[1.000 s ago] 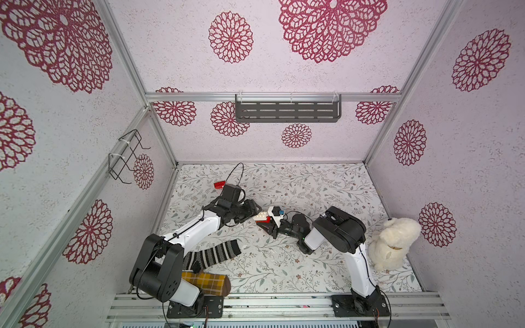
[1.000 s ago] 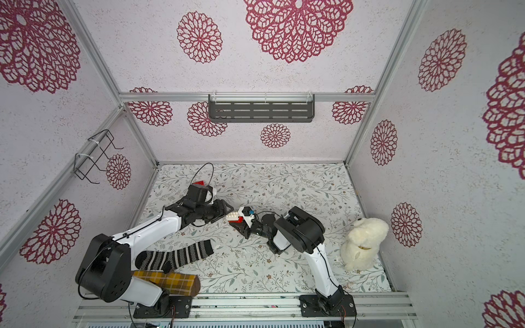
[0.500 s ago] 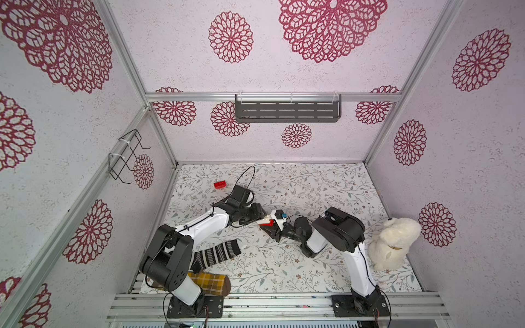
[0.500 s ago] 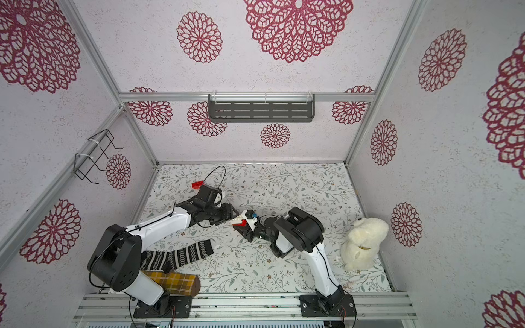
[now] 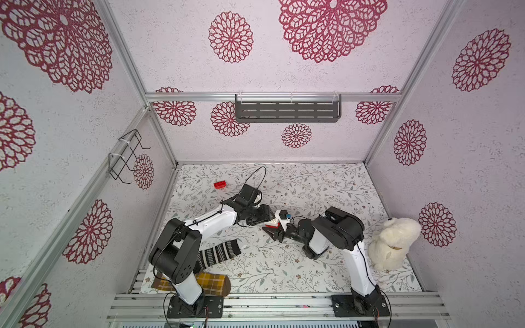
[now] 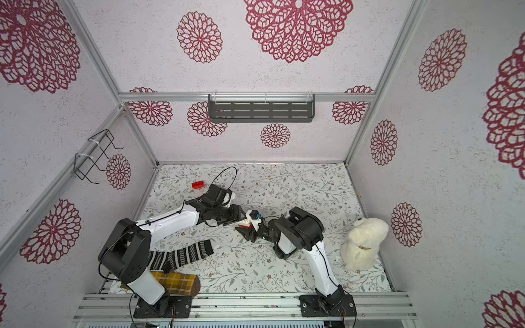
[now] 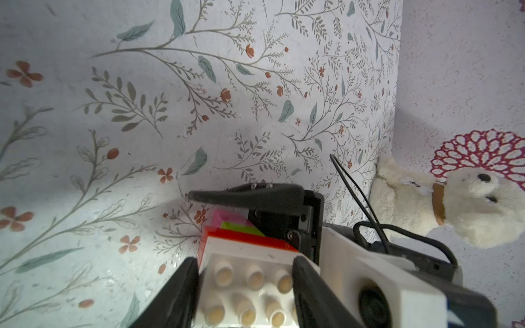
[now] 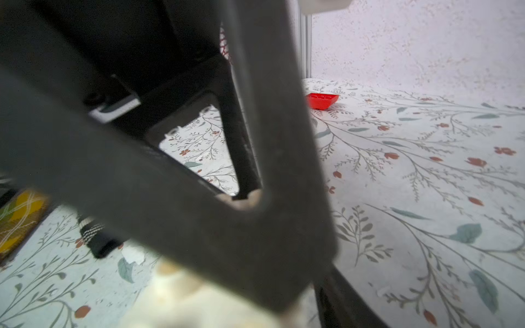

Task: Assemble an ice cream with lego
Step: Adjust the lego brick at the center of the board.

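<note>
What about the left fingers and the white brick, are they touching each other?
Touching. In the left wrist view the white brick sits clamped between both fingers of the left gripper, with no gap on either side.

Left gripper (image 5: 268, 219) and right gripper (image 5: 274, 233) meet at the ice cream (image 5: 273, 224) mid-table. Lone red brick (image 5: 220, 184) sits well behind them.

You have only one thing to read here. In the left wrist view, a small white tag (image 7: 412, 181) on the neck of the cream plush toy (image 7: 397, 207) carries a short dark word. It looks like "dog", but the print is tiny and slightly blurred, so you cannot be sure.
</note>
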`<state>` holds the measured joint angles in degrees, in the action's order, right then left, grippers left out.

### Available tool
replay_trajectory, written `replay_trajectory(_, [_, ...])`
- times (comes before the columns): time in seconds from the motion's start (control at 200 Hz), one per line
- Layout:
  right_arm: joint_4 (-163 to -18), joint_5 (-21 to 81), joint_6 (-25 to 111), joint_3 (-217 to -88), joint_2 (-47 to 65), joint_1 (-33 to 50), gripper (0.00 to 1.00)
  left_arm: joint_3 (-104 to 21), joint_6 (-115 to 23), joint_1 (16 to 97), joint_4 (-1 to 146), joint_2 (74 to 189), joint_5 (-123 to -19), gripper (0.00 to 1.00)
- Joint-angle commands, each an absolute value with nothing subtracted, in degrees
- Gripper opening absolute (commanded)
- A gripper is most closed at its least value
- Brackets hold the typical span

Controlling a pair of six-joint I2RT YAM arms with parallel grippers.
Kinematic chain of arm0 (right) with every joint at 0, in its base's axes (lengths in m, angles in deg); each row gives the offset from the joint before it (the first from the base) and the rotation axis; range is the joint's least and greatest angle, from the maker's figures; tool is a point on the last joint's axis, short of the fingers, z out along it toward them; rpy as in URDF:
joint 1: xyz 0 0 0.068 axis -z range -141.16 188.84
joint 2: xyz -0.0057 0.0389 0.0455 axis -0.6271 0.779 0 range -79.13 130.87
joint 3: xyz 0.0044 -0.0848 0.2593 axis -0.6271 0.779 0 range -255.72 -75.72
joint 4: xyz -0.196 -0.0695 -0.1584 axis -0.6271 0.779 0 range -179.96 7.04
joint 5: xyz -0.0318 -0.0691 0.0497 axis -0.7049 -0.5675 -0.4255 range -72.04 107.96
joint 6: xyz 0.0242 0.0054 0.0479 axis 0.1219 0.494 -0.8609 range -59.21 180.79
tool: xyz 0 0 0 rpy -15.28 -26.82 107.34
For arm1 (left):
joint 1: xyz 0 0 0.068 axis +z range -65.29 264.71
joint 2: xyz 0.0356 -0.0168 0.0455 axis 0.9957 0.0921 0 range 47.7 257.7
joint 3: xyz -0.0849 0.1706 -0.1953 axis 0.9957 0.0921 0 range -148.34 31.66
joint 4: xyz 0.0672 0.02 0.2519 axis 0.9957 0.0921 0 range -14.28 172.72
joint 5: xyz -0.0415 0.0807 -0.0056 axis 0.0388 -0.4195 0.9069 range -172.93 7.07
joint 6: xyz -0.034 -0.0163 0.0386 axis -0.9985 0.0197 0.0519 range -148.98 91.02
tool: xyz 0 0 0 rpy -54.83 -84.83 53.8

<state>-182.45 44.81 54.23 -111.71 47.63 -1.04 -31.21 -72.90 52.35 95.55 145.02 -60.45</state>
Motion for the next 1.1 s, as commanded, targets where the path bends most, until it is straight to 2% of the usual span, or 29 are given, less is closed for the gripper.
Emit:
replay_trajectory(0.0, [-188.03,44.57,53.39,-110.59,45.92,-0.91,0.69,-32.88,-71.60,50.16,98.10,146.54,-58.40,0.57])
replay_trajectory(0.15, [-190.23,44.28,53.08,-108.31,44.48,-0.78,0.77,-34.49,-70.83,49.45,99.90,147.19,-60.00,0.57])
replay_trajectory(0.425, [-192.53,42.66,51.48,-102.82,39.22,0.24,0.84,-37.02,-69.27,47.80,103.57,147.77,-63.77,0.57])
replay_trajectory(0.665, [-195.42,42.28,49.69,-98.56,35.83,1.46,0.84,-40.16,-68.09,45.79,106.75,148.23,-66.61,0.56])
replay_trajectory(1.096, [-188.84,42.59,46.06,-91.81,24.35,1.13,0.86,-45.24,-66.06,43.05,111.39,152.02,-69.72,0.56])
